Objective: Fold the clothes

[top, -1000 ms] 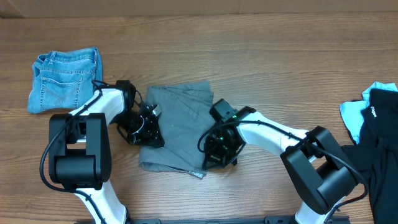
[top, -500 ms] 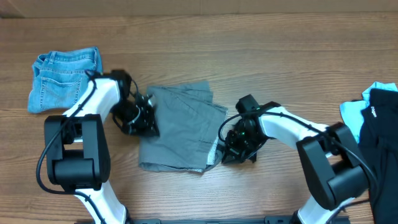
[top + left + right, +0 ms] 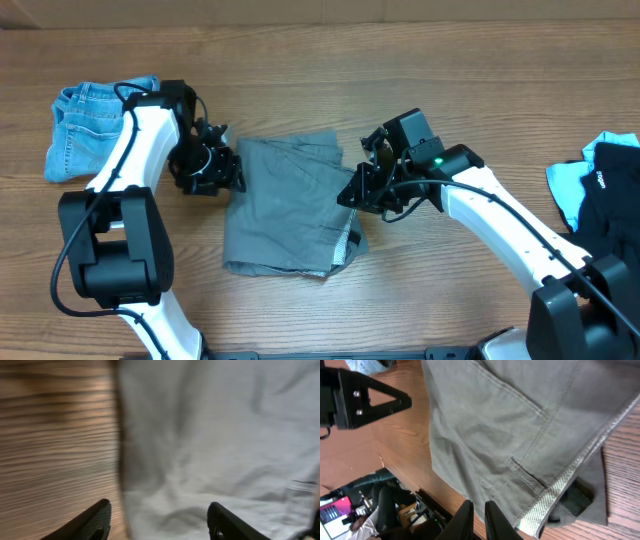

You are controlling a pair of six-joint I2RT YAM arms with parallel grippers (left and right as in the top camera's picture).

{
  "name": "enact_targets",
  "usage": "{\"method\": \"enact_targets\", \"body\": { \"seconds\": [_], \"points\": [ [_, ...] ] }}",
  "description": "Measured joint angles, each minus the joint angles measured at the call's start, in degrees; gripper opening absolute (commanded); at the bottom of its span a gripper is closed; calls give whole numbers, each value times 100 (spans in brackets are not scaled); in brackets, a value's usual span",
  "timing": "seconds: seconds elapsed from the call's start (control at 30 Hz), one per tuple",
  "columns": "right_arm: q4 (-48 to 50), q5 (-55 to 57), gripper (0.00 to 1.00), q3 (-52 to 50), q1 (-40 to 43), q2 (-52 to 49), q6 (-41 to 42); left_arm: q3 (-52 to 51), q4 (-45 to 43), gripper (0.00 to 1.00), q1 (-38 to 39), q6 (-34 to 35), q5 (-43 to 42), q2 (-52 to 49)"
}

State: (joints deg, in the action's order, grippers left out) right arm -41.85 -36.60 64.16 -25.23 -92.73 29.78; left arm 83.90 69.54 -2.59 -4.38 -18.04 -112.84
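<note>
The clothes, a pair of grey shorts [image 3: 285, 210], lie folded in the middle of the table, with a strip of pale mesh lining showing at the lower right edge. My left gripper [image 3: 228, 172] is at their upper left edge and stands open; in the left wrist view the left gripper [image 3: 160, 527] straddles the boundary between wood and the grey shorts [image 3: 215, 435], with nothing pinched. My right gripper [image 3: 352, 193] hovers at the shorts' right edge. In the right wrist view the right gripper [image 3: 479, 517] is shut on nothing, above the grey shorts [image 3: 510, 425].
Small blue denim shorts [image 3: 105, 125] lie at the back left, just behind the left arm. Black and light-blue garments [image 3: 600, 210] are piled at the right edge. The table's near edge [image 3: 415, 480] shows in the right wrist view.
My left gripper has opened and moved back along the shorts' left edge. The right arm has drawn away from the front right corner toward the back right.
</note>
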Motion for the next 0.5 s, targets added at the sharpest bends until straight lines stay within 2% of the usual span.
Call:
{"method": "enact_targets", "body": {
  "seconds": [0.13, 0.3, 0.37, 0.4, 0.43, 0.47, 0.5],
  "points": [
    [35, 50, 14, 0, -186, -28, 26, -22, -275, 80, -68, 79, 249, 0],
    [35, 369, 10, 0, -498, -199, 345, -280, -378, 75, -79, 127, 356, 0],
    [52, 476, 10, -4, -570, -267, 424, -409, -356, 63, -79, 118, 299, 0],
    [63, 553, 10, -4, -597, -284, 461, -446, -337, 48, -79, 76, 214, 0],
    [79, 612, 8, -4, -605, -291, 479, -468, -323, 26, -79, 22, 103, 0],
    [87, 682, 6, -4, -605, -293, 498, -474, -323, 12, -79, -15, -7, 0],
    [131, 737, 4, -4, -603, -293, 505, -479, -334, 4, -79, -46, -129, 0]
  ]
}}
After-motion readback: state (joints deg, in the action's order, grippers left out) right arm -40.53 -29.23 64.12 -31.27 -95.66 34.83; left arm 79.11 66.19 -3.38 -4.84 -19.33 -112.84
